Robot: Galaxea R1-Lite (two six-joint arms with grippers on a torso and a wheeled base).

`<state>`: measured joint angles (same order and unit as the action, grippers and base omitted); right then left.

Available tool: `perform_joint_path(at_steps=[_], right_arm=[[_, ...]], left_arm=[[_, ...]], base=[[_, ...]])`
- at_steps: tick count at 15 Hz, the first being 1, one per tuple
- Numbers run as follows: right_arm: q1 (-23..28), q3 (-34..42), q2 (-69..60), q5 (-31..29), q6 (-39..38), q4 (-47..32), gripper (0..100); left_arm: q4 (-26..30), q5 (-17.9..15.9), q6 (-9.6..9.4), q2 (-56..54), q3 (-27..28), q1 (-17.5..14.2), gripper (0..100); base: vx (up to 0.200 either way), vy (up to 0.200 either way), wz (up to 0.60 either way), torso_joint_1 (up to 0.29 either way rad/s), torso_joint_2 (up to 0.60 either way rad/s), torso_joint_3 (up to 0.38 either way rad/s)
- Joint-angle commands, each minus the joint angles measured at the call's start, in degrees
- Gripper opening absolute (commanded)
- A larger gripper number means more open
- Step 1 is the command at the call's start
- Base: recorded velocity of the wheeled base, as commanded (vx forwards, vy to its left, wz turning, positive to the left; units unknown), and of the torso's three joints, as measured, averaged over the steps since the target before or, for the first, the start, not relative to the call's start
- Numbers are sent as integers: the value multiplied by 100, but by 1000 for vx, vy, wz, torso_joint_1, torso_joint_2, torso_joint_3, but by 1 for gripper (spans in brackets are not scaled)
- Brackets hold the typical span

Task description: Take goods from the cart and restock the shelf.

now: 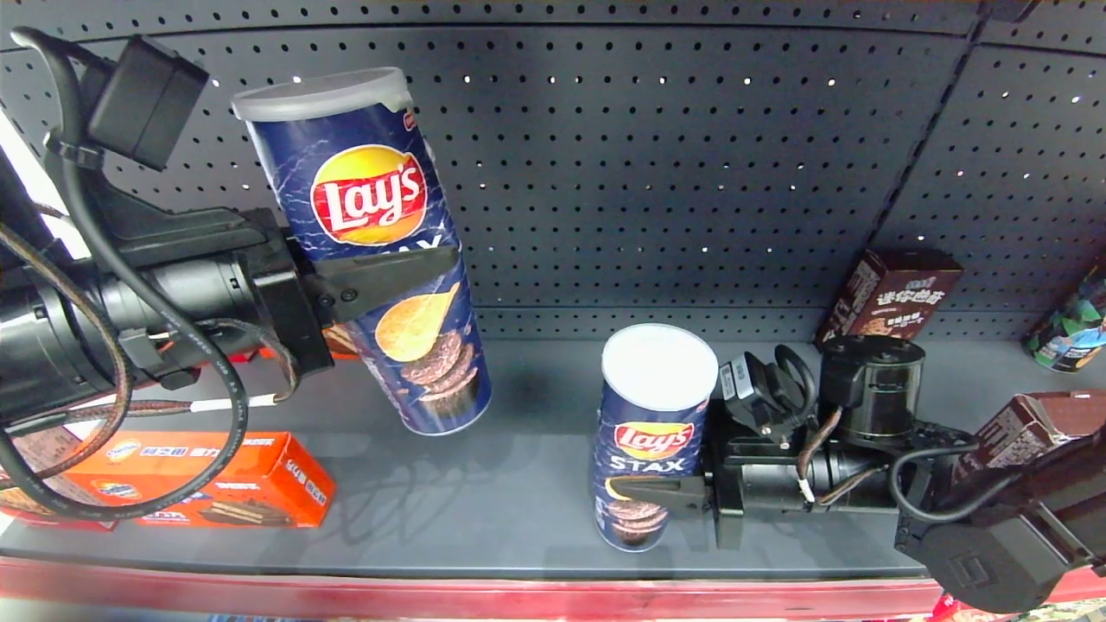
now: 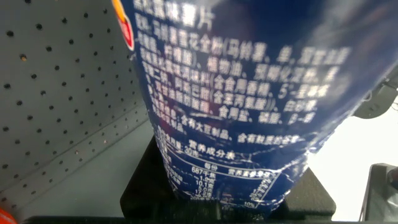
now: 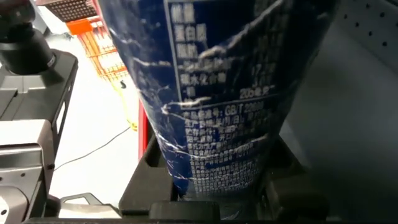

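I am looking down at a dark grey shelf [image 1: 518, 510] with a perforated back panel [image 1: 691, 155] behind it and a red front lip [image 1: 432, 596] along its near edge.

My left tool [image 1: 406, 276] comes in from the left side. It is pinching a tilted chip can [image 1: 363, 173], dark blue with a clear plastic lid. One finger lies across the front of the can around its middle. The can leans with its lid toward the upper left and its base toward the middle of the shelf. The base seems to hang just above the shelf surface, though from this angle I cannot be sure it is clear of it. In the left wrist view, the back of this can, covered in small print, sits between the tool's dark pads.

My right tool [image 1: 639, 497] comes in from the right side, low over the shelf. It is clamped on an upright chip can [image 1: 652, 441], the same dark blue with a white lid. This can stands on the shelf near the front lip, right of centre and well apart from the tilted can.

An orange box [image 1: 216, 479] lies flat at the front left of the shelf, below my left arm. A brown box [image 1: 890, 294] leans against the back panel on the right. A second brown box [image 1: 1028, 428] sits nearer the front right, just beside my right arm. A green can [image 1: 1071, 333] stands at the far right edge.
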<state>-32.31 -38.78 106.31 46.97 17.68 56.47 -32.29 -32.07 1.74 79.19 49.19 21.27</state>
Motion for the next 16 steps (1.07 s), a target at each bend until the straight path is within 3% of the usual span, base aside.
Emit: perform_joint_path(at_steps=[1,3,4,16], right_arm=[[-21,2,74,5,8,5,0],[-13,2,100,-4,104,-4,0],[5,28,118,-12,201,-4,100],[796,468,-1183,-92,184,-101,100]], left_arm=[[-5,-1,-7,0,-85,0,0],[-5,-1,-7,-18,-120,-9,0],[-5,-1,1,-18,-111,-9,0],[-5,-1,1,-26,-146,0,0]], base=[[0,0,0,0,0,0],[0,0,0,0,0,0],[0,0,0,0,0,0],[0,0,0,0,0,0]])
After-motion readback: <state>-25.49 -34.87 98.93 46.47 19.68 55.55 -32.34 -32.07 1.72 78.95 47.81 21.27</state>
